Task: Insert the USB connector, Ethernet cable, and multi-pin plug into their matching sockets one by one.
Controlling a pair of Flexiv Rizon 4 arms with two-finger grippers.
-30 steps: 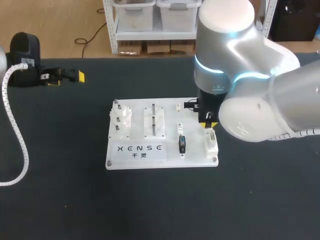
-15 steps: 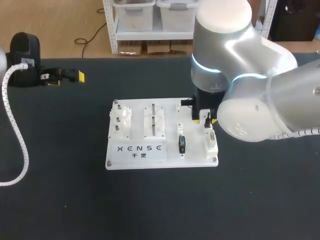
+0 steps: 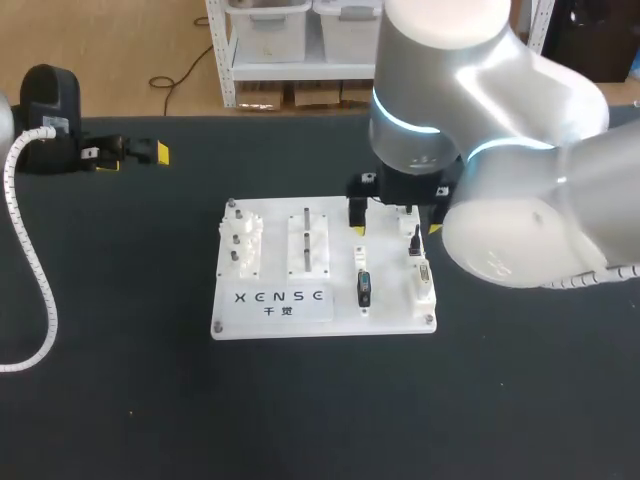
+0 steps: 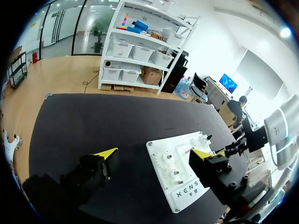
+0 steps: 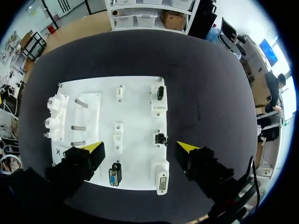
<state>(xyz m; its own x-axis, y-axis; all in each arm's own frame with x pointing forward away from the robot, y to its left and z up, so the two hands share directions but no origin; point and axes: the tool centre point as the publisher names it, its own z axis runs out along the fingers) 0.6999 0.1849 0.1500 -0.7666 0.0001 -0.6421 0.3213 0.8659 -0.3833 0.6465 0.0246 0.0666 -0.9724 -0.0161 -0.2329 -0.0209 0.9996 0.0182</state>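
**A:** Head view first. Where does everything sit?

**B:** The white board (image 3: pixel 395 320) lies mid-table on the black table (image 3: pixel 120 350). Read the board as a clock, with its lettered edge at six. The right arm (image 3: pixel 480 130) comes in from the table's three o'clock, and its bulk covers the board's one o'clock corner. The right gripper (image 3: pixel 393 220) hangs over the board between twelve and two, fingers wide apart and not touching any plug.

**A:** And the plugs?

**B:** A small black plug (image 3: pixel 415 240) stands at three, just beside one finger. The white multi-pin plug (image 3: pixel 424 285) lies at four and a blue-faced connector (image 3: pixel 364 290) at five. The gear block (image 3: pixel 243 240) is at ten, with the peg plate (image 3: pixel 310 240) near the centre.

**A:** The other arm?

**B:** The left gripper (image 3: pixel 133 156) is at the table's ten o'clock, well apart from the board.

**A:** Left wrist view?

**B:** Its fingers spread wide with only table under them. The board lies ahead, and one finger's black block cuts off its right-hand part. The right arm stands over its far end.

**A:** Right wrist view?

**B:** It looks straight down on the board, with the yellow tips far apart. One finger overlaps the lettered corner at seven, hiding most of the print. The other lies off the edge at four. The black plug sits between the tips, nearer the four o'clock finger, touched by neither. The white plug and the blue-faced connector lie side by side under the gripper at the six o'clock edge. A slotted white block (image 5: pixel 160 93) sits ahead at one.
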